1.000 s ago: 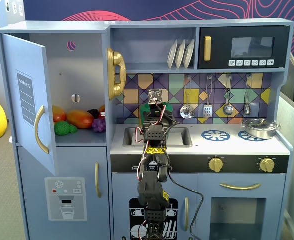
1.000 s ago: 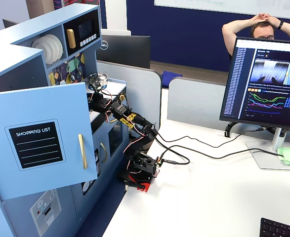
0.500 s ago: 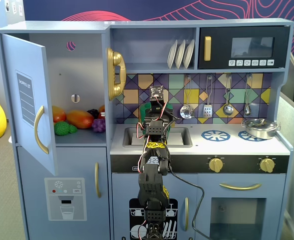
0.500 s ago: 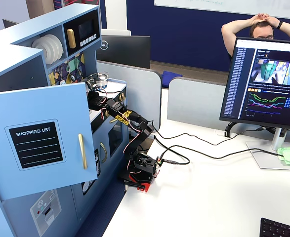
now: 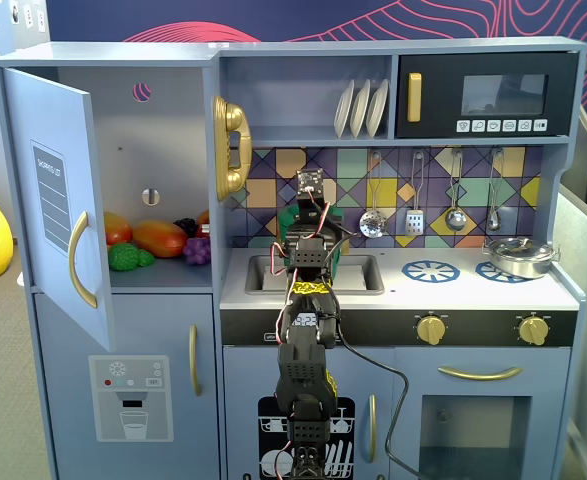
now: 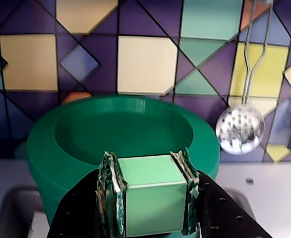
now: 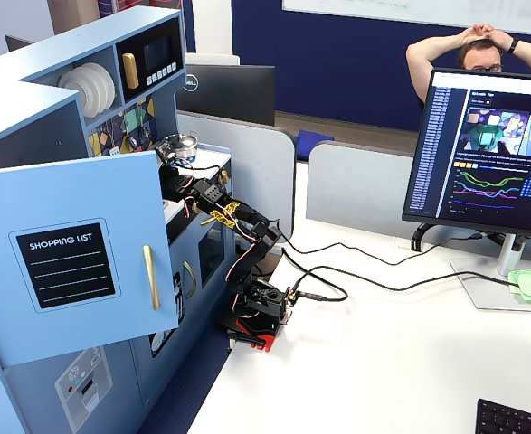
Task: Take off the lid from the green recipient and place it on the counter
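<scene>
At lower centre of the wrist view, the pincer (image 6: 150,201) is clamping a pale green block, apparently the handle of the lid (image 6: 123,131), which is sitting on the green recipient (image 6: 41,168). Judging so, lifting straight up is coming next, then setting down on the counter (image 6: 264,186)

The arm (image 5: 308,330) rises in front of the toy kitchen and reaches over the front edge of the tabletop (image 5: 393,292) to the sink (image 5: 358,275) at its left end. The arm hides the claw, and only a sliver of green cup (image 5: 338,250) shows beside it. A silver pot (image 5: 518,257) stands on the burner ring near the right back corner. Toy fruit (image 5: 158,240) lies on the shelf behind the open door (image 5: 58,195).
</scene>
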